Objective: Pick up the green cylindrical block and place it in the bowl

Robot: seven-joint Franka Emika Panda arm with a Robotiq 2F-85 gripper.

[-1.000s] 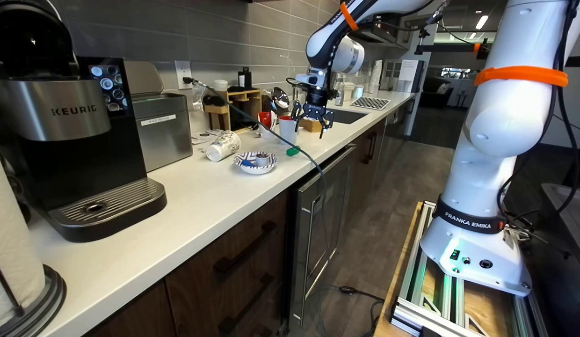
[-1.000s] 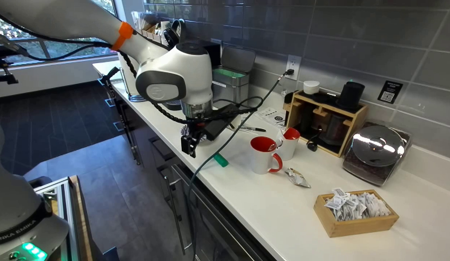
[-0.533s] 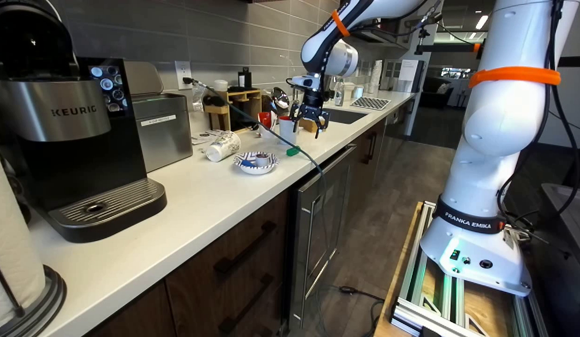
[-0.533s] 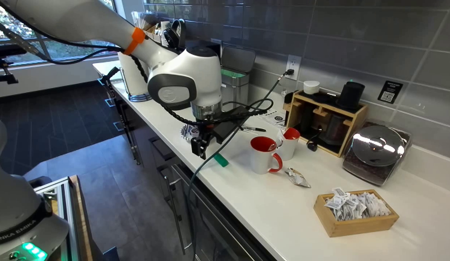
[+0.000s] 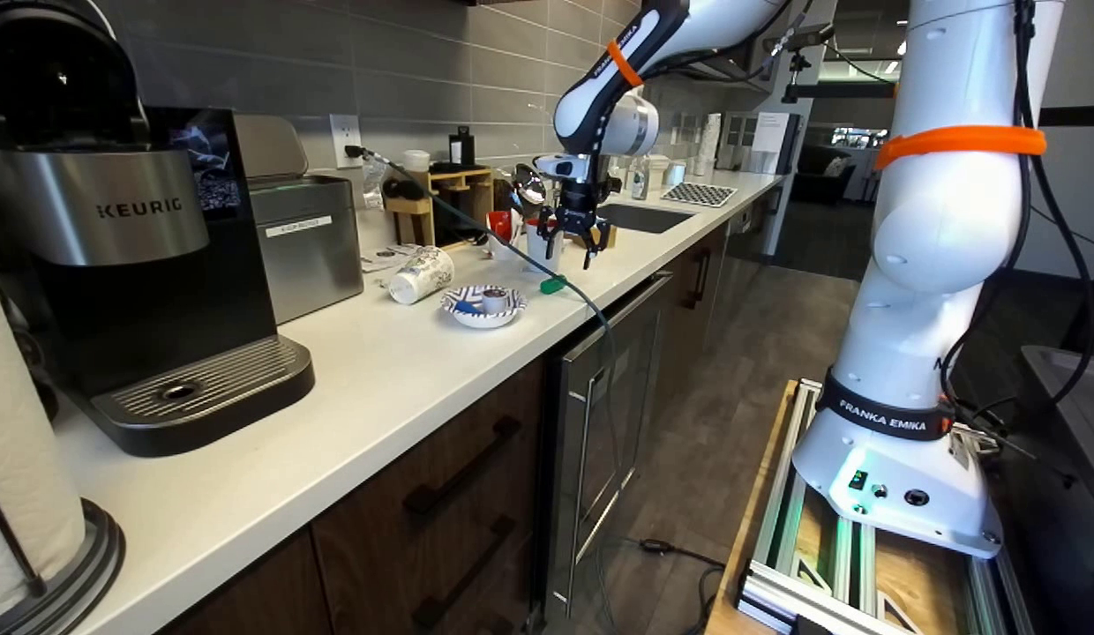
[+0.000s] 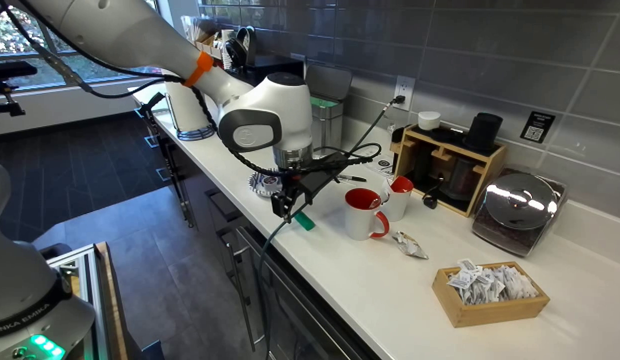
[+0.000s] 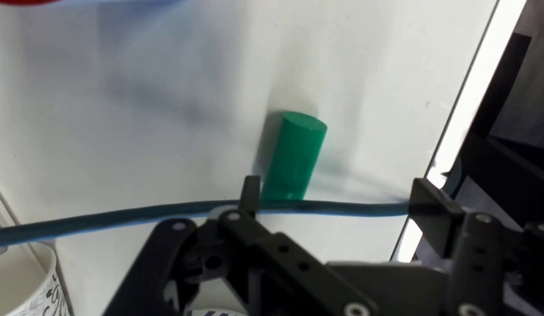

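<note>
The gripper (image 7: 338, 195) hangs above the counter (image 5: 379, 370), with its two fingers (image 7: 251, 188) well apart; in the wrist view, the green cylindrical block (image 7: 295, 158) appears within the span of these fingers, nearer the one at picture left; contact between block and fingers cannot be confirmed. The block lies on its side on the counter, near the front edge; one flat end face is visible in the wrist view.

A dark cable (image 7: 123, 218) crosses the wrist view and covers the lower end of the block there; whether cable and block touch cannot be determined; in both exterior views the cable slopes down from a wall outlet (image 6: 404, 93) and passes over the front edge of the counter.

The bowl (image 5: 483, 321) stands upright on the counter, apart from the block; it contains a small pale cup (image 5: 494, 301) and a blue item (image 5: 467, 308); its inner wall carries a zigzag pattern. A paper cup (image 5: 422, 275) lies on its side near the bowl; a coffee machine (image 5: 150, 207) stands well apart.

A mug (image 6: 360, 220) with a red interior stands near the block; a second mug (image 6: 399, 204) stands just beside it; a foil wrapper (image 6: 410, 245) lies near both; farther along, a wooden box (image 6: 505, 314) holds paper packets (image 6: 490, 286).
</note>
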